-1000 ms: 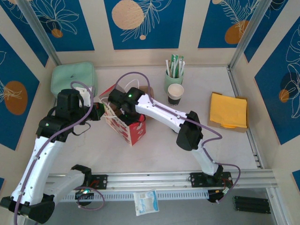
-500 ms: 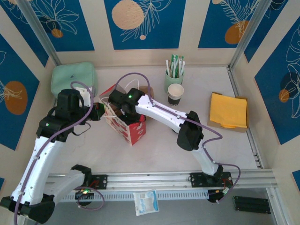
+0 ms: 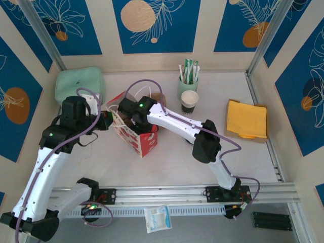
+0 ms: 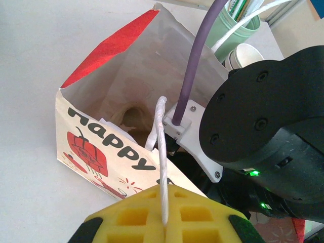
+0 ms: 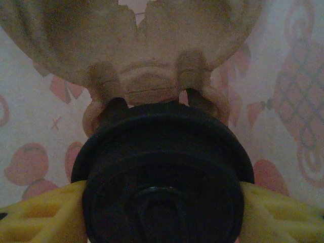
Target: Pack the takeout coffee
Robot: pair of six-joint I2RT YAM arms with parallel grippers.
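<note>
On the pale grey table [image 3: 167, 152], the white right arm [image 3: 174, 121] reaches across to the middle and dips its wrist into the open mouth of the red-and-white printed paper gift bag [image 3: 142, 140]. The white left arm [image 3: 45, 152] meets the same bag from the other side.

The bag stands upright with its mouth spread, so I judge the opening step done.

The right wrist camera looks down past paper walls with red print showing through. There the right gripper [image 5: 162, 202] is clamped on the takeout coffee [image 5: 162, 152], its yellow fingers [image 5: 43, 212] pressed to either side of the round black plastic lid. The cup is therefore inside the bag and in that grip. Its body is hidden under the lid, and I cannot tell whether its base has reached the bag's floor.

The left gripper [image 4: 164, 223] is pinched tight on the bag's white cord handle [image 4: 161, 147], holding that side up.

The task looks mostly done. What seems left is to set the cup down, let go of it, lift the right arm out and release the handle.
</note>
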